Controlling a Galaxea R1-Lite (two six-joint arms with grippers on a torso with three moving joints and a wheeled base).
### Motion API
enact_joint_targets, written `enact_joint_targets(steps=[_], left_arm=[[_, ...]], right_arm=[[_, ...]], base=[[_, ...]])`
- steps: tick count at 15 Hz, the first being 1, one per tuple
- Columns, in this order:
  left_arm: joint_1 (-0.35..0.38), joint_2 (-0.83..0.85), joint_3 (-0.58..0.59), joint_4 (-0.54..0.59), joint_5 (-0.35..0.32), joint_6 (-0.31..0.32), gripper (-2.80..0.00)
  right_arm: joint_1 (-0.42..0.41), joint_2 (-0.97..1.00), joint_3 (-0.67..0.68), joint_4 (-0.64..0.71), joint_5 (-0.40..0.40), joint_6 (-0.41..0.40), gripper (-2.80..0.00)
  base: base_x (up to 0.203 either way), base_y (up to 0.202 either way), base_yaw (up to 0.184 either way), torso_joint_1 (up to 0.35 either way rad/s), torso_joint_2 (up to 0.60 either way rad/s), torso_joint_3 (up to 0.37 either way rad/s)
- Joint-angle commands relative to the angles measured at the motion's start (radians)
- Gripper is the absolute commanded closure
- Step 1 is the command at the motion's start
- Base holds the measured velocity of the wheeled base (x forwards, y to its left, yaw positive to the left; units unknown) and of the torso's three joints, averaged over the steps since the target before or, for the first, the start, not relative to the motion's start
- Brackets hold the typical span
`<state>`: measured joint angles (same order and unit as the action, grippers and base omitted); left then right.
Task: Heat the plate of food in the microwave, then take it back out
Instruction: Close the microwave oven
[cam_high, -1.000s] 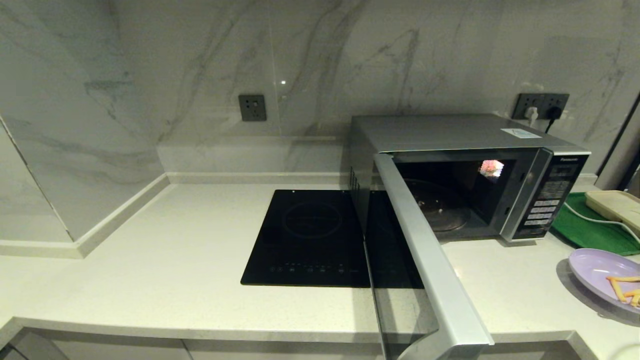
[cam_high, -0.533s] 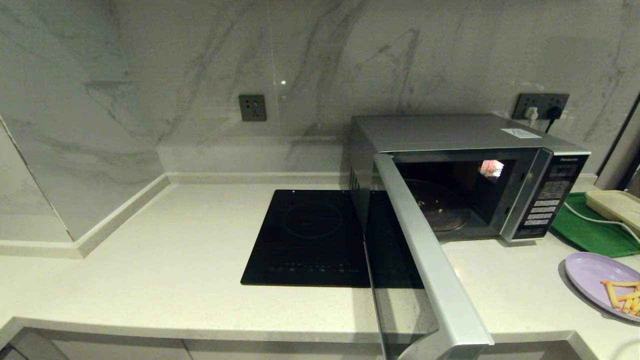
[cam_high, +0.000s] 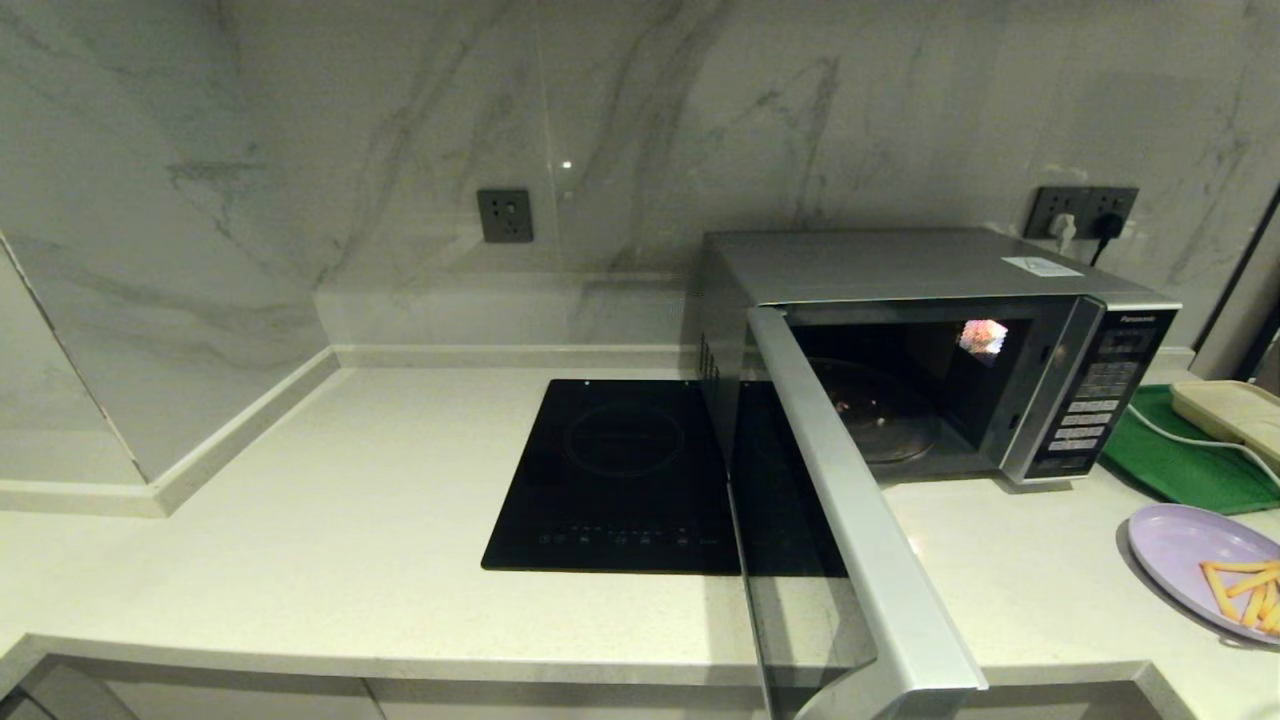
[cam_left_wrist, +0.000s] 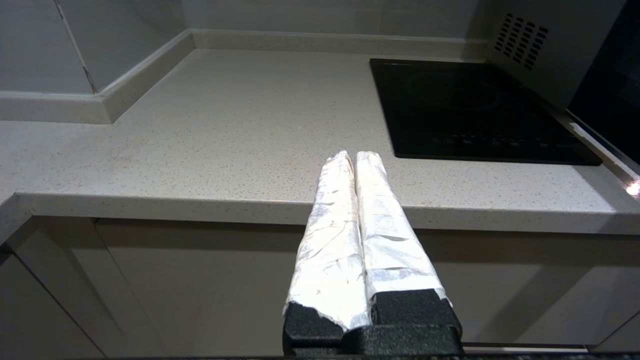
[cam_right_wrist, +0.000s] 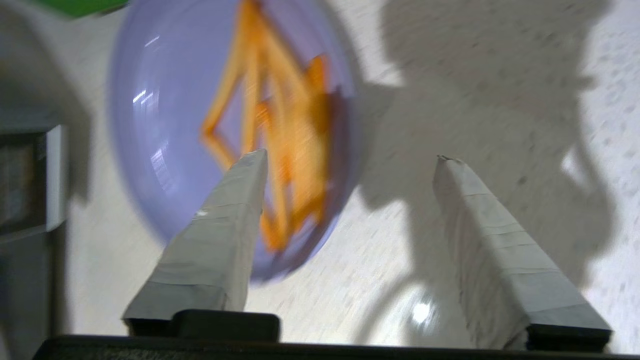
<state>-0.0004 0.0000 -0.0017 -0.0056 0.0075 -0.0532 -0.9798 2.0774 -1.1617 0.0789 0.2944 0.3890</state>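
A marble-look wall backs a pale speckled surface (cam_high: 300, 540) that runs the full width of the head view. At the far left, the left claw (cam_left_wrist: 356, 162) sits parked in front of the surface's front edge, its two taped fingers pressed flat together with nothing between them. Further along, a black induction cooktop (cam_high: 610, 475) is set flush into the surface. Next comes the microwave (cam_high: 940, 270), its door (cam_high: 860, 540) swung fully open toward the camera, showing a dark cavity whose glass turntable (cam_high: 880, 410) is bare. Beyond its button panel lie a green tray (cam_high: 1180, 460) and a beige tray (cam_high: 1235, 410) on top of it. At the far right, the plate of food (cam_high: 1185, 545) lies flat on the surface, near the front edge, with the orange sticks gathered on its right side. The right claw (cam_right_wrist: 350, 160) hangs just above it with its fingers spread wide and holding nothing: one finger lies over the plate, the other over bare surface beside it.

Judging by this layout, the right claw has just set the plate down, most likely back out of the microwave. Whether the food has been through a heating cycle cannot be told, but with the plate outside and the claw empty, only shutting the door may remain
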Motion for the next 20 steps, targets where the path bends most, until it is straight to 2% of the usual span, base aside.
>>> enact_joint_targets(steps=[1,3,4,6,10,13,15,20], left_arm=[[0.000,0.000,0.000,-0.001,0.000,0.000,0.00],[0.000,0.000,0.000,-0.001,0.001,0.000,0.00],[0.000,0.000,0.000,-0.001,0.000,0.000,0.00],[0.000,0.000,0.000,-0.001,0.000,0.000,0.00],[0.000,0.000,0.000,-0.001,0.000,0.000,0.00],[0.000,0.000,0.000,-0.001,0.000,0.000,0.00],[0.000,0.000,0.000,-0.001,0.000,0.000,0.00],[0.000,0.000,0.000,-0.001,0.000,0.000,0.00]], right_arm=[[0.002,-0.129,-0.011,0.120,0.075,-0.032,-2.80],[0.035,-0.185,-0.086,0.375,0.172,-0.104,-2.80],[0.067,-0.201,-0.161,0.498,0.193,-0.136,0.00],[0.151,-0.223,-0.323,0.683,0.215,-0.159,0.00],[0.375,-0.280,-0.582,0.929,0.222,-0.179,0.00],[0.566,-0.308,-0.677,1.114,0.223,-0.271,0.00],[0.707,-0.358,-0.691,1.161,0.221,-0.302,0.00],[1.012,-0.428,-0.734,1.171,0.190,-0.324,0.00]], base=[[0.000,0.000,0.000,0.000,0.00,0.000],[0.000,0.000,0.000,0.000,0.00,0.000],[0.000,0.000,0.000,0.000,0.00,0.000],[0.000,0.000,0.000,0.000,0.00,0.000],[0.000,0.000,0.000,0.000,0.00,0.000],[0.000,0.000,0.000,0.000,0.00,0.000],[0.000,0.000,0.000,0.000,0.00,0.000],[0.000,0.000,0.000,0.000,0.00,0.000]])
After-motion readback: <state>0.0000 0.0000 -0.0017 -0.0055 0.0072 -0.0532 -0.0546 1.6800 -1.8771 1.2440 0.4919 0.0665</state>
